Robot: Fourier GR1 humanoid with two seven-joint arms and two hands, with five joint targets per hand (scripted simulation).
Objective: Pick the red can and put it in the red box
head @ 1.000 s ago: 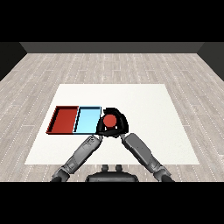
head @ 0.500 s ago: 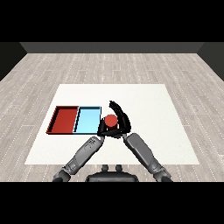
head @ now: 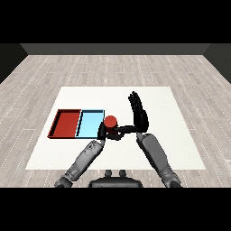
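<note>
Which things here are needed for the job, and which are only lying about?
Needed: the round red can; the flat red tray; the black left hand, curled round the can.

Lying about: the light blue tray; the black right hand, fingers straight, holding nothing.

On my desk (head: 149, 97) two trays lie side by side, touching along one edge, in the left half and toward the middle in depth. The red tray (head: 66, 123) is the outer one at far left; the light blue tray (head: 90, 124) sits to its right. Just beside the right edge of that second tray I see the can (head: 110, 121), upright, outside both trays, with my left hand (head: 107, 132) curled round it from the near side. My right hand (head: 139, 112) stands to the right of the can, fingers straight and pointing away from me, its thumb reaching left toward the can. Both forearms come in from the near edge.
</note>
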